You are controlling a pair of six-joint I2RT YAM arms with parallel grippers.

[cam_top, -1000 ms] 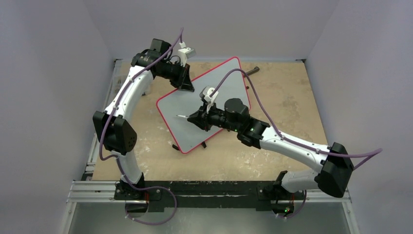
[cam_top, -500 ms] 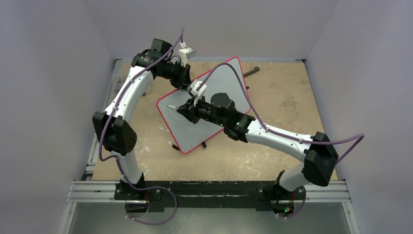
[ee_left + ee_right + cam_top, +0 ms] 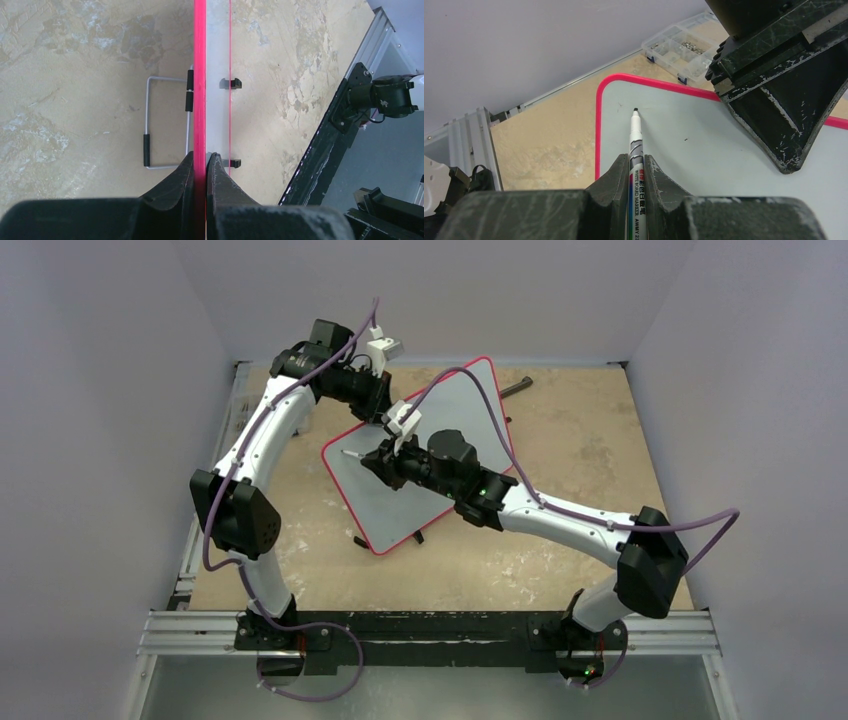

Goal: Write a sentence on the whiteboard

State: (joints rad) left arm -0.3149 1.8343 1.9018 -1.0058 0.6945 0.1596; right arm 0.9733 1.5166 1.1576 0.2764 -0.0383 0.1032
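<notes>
Spanning most of the top view, 1 tan tabletop (image 3: 600, 440) carries 1 whiteboard (image 3: 390, 505), red-rimmed, set skew, left of centre. 2 arms reach over it. Left gripper (image 3: 200, 167) is closed tight on the board's far-left red edge, 1 finger each side. Right gripper (image 3: 636, 172) is clamped on 1 marker (image 3: 634, 137), its black tip bare and pointing at the board's left corner. The tip is prob. touching the surface, though the wrist view can't settle it. 1 clear parts box (image 3: 681, 47) sits beyond the board. 1 wire stand (image 3: 147, 125) and 2 black clips (image 3: 231, 83) show by the rim in the left wrist view.
</notes>
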